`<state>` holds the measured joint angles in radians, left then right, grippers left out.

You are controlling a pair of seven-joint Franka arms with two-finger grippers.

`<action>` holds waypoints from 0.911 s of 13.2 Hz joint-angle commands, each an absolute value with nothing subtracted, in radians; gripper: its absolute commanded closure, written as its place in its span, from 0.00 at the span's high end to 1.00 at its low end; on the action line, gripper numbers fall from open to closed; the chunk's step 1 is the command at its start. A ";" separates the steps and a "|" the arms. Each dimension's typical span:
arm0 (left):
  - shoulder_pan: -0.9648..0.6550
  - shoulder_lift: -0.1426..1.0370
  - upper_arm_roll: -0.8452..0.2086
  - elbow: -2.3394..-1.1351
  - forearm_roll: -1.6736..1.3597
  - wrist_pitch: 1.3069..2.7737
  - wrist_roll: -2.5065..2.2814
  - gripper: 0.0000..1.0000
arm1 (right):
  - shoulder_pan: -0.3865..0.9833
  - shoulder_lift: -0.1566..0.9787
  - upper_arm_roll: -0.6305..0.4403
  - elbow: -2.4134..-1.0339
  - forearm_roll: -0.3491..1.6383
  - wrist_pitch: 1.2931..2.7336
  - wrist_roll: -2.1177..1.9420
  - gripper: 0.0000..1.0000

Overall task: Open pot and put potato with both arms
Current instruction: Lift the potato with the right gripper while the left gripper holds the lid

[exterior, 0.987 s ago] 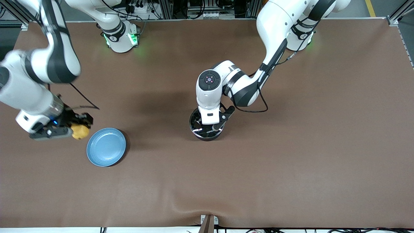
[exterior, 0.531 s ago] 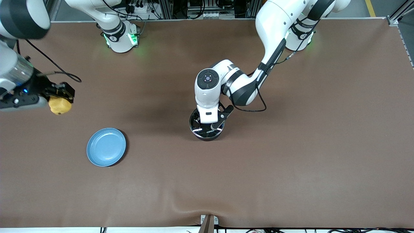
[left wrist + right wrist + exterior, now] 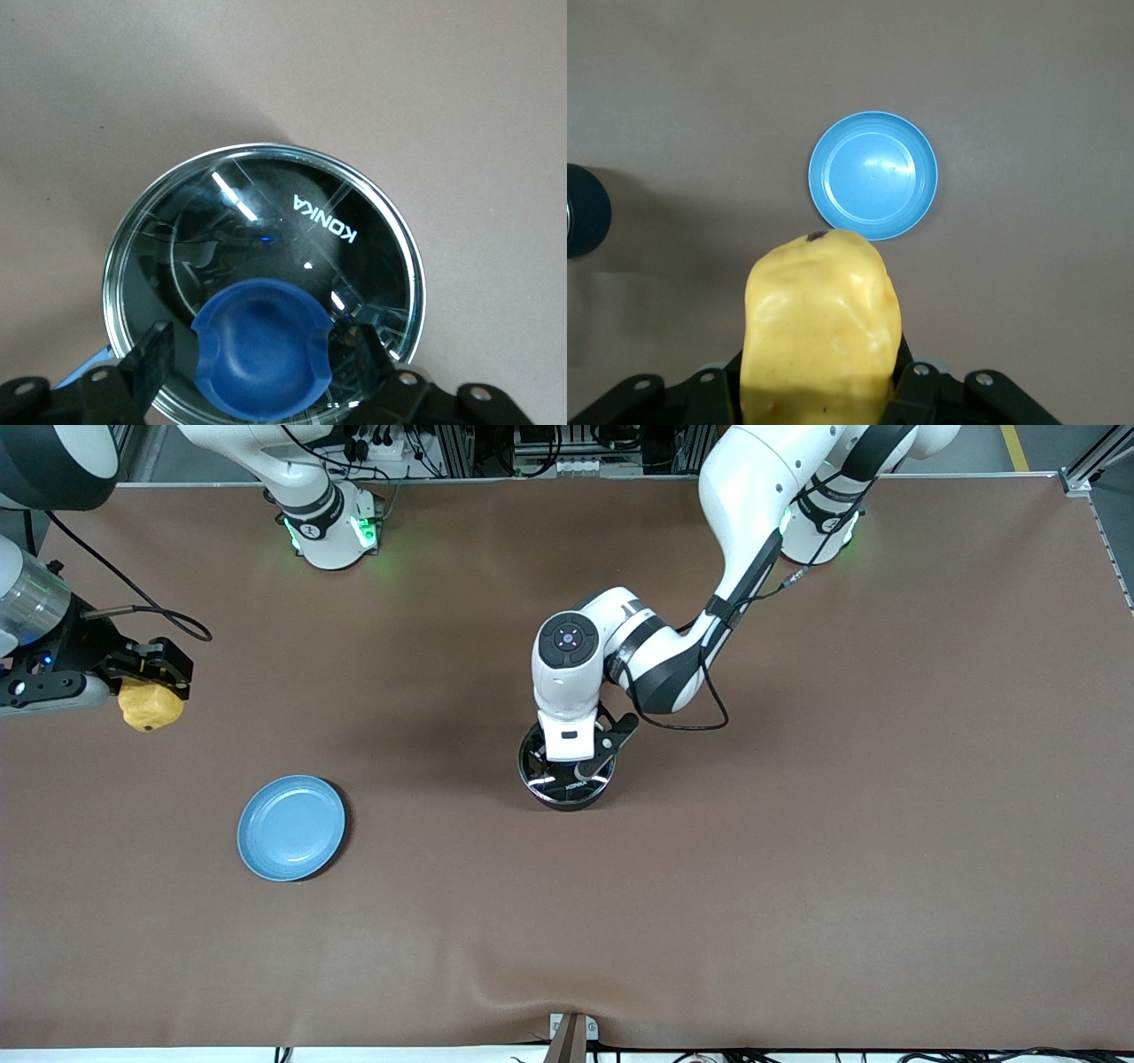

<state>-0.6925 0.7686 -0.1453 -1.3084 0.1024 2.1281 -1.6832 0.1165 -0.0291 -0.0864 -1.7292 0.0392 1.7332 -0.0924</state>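
Observation:
The black pot (image 3: pixel 567 788) stands mid-table with its clear glass lid (image 3: pixel 266 221) on. My left gripper (image 3: pixel 580 769) is down over the lid. Its fingers (image 3: pixel 155 343) stand open on either side of the blue knob (image 3: pixel 261 345), with a small gap on each side. The pot's handle is mostly hidden under the arm. My right gripper (image 3: pixel 146 689) is shut on the yellow potato (image 3: pixel 151 704) and holds it in the air at the right arm's end of the table. The potato fills the lower middle of the right wrist view (image 3: pixel 819 328).
A flat light-blue plate (image 3: pixel 291 828) lies on the brown table cover between the right gripper and the pot, nearer the camera. It also shows in the right wrist view (image 3: pixel 873 174), with the pot's edge (image 3: pixel 585 211).
My right gripper has lifted the potato from beside the plate and swung it up and toward the right arm's end of the table. My left gripper has hardly moved over the lid.

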 commanded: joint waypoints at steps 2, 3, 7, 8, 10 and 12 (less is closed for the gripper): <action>-0.700 0.781 -0.138 -1.287 0.130 2.132 -1.658 0.77 | 0.110 -0.023 -0.086 -1.710 0.041 1.715 -0.086 0.17; -0.699 0.781 -0.140 -1.287 0.130 2.132 -1.645 0.70 | 0.110 -0.023 -0.086 -1.712 0.041 1.715 -0.086 0.17; -0.696 0.773 -0.140 -1.287 0.117 2.131 -1.646 0.18 | 0.112 -0.023 -0.086 -1.710 0.040 1.707 -0.081 0.17; -0.695 0.769 -0.140 -1.287 0.115 2.128 -1.647 0.05 | 0.112 -0.023 -0.086 -1.710 0.040 1.707 -0.081 0.17; -0.689 0.752 -0.140 -1.287 0.127 2.120 -1.646 0.00 | 0.112 -0.023 -0.086 -1.710 0.040 1.706 -0.081 0.17; -0.689 0.723 -0.140 -1.285 0.127 2.117 -1.646 0.00 | 0.112 -0.023 -0.086 -1.710 0.040 1.706 -0.081 0.18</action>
<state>-0.6894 0.7623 -0.1441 -1.2967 0.1034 2.1291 -1.6489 0.1161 -0.0287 -0.0880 -1.7292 0.0392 1.7226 -0.0916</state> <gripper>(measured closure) 0.396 0.463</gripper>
